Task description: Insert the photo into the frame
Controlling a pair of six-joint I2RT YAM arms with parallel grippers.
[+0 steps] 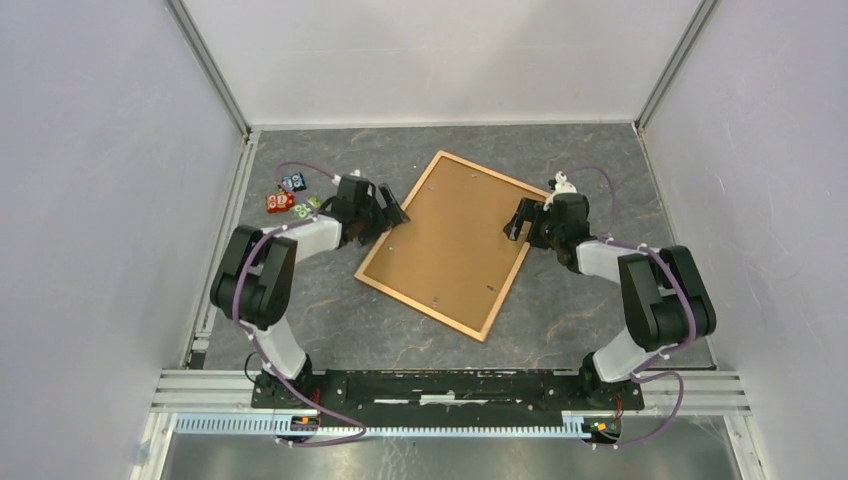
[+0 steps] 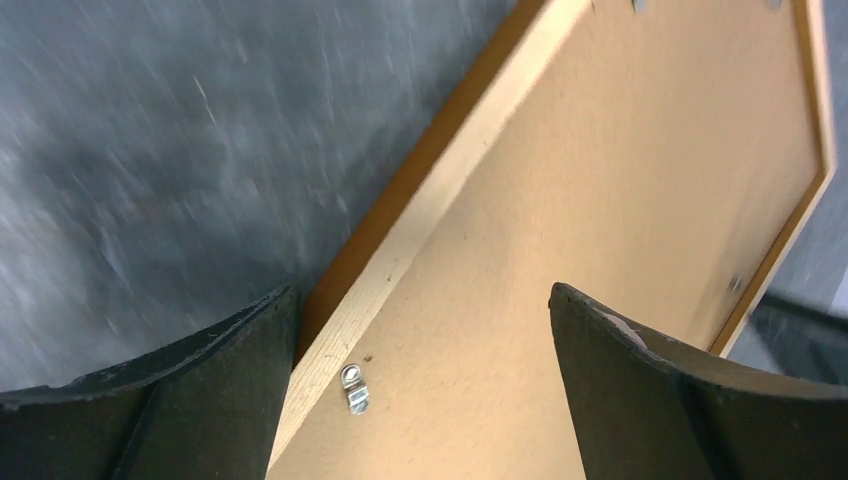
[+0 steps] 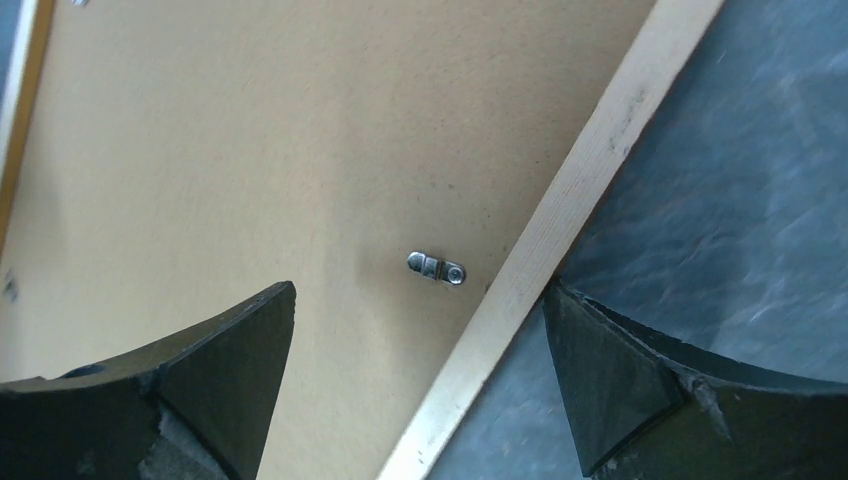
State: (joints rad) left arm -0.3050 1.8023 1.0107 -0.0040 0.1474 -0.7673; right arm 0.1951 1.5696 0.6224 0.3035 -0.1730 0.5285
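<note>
Frame (image 1: pixel 450 245) lies back-up and askew on the tabletop (image 1: pixel 330 320), its brown backing board and a turn clip (image 3: pixel 436 269) showing. Left jaws and right jaws stand apart, each straddling a long edge and gripping nothing. Photo is not visible, so whether it is already inside cannot be told.

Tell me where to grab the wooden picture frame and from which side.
Take the thin light-brown wooden picture frame by its pale long side rails, probably one per arm: left gripper from the left, right gripper from the right. It lies flat, brown fibreboard back up, so only the outer edges offer jaws a hold.
</note>
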